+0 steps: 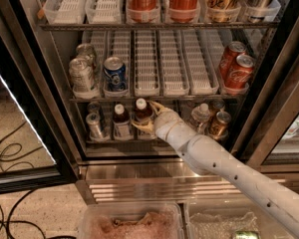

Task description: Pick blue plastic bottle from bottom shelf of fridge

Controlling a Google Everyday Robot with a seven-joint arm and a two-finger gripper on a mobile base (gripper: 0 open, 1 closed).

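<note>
We have the gripper (143, 115) inside the fridge (25, 68), low down at the bottom shelf (109, 140), with the white arm (229, 169) reaching in from the lower right. Its two yellowish fingers (143, 127) are closed, and the blue plastic bottle (140, 108) stands upright between them in its lane near the front edge, so we judge that we have just closed on it. To do this well, we should have the fingers centred on the bottle's straight label band rather than the narrowing neck, squeeze evenly, and then draw it straight out along the lane. The twin bottle (121, 123) stands just beside it on the left, so the lower finger should stay clear of it and not nudge it over. The bottle looks like smooth, thin plastic, round in section, with dark drink inside, a white screw cap and a pale wrap label; it may give a little under pressure and slip if held too lightly. The lane tray is white slotted plastic, and the silver can (95, 126) further left is hard, glossy metal.
</note>
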